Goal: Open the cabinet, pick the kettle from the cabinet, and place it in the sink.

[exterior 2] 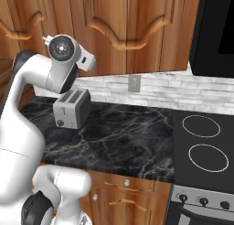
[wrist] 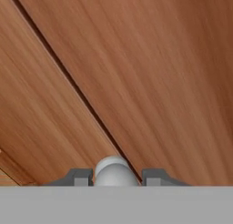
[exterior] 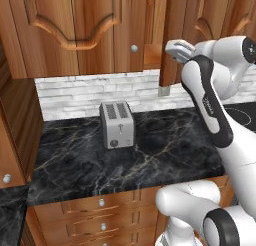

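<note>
We judge the first step, opening the cabinet point(exterior: 75, 20), to be in hand, with lifting out the kettle and carrying it to the sink not yet begun. Starting at the left of the left base view, the left-hand door sits shut with its own round knob point(exterior: 134, 48) untouched. Below it the silver toaster point(exterior: 117, 125) stands on the black marble counter point(exterior: 165, 155). Just right of that knob there is a narrow gap of lighter wood, and the next door point(exterior: 169, 35) seems to us to stand slightly ajar, its lower edge hanging a little forward of its neighbour. At that door's edge we find the gripper point(exterior: 172, 49), raised to the height of the knobs. In the hand view, the left fingertip point(wrist: 78, 177) comes first, then the silver knob point(wrist: 114, 170) between the two tips, then the right tip close beside it. The jaws are narrowed to about the knob's width. We cannot tell whether they are clamped on the knob or only flank it. We take the kettle to be behind these doors. The next move calls for a sure hold on the knob. After that comes a pull that follows the door's swing, until the opening is wide enough to reach inside.
</note>
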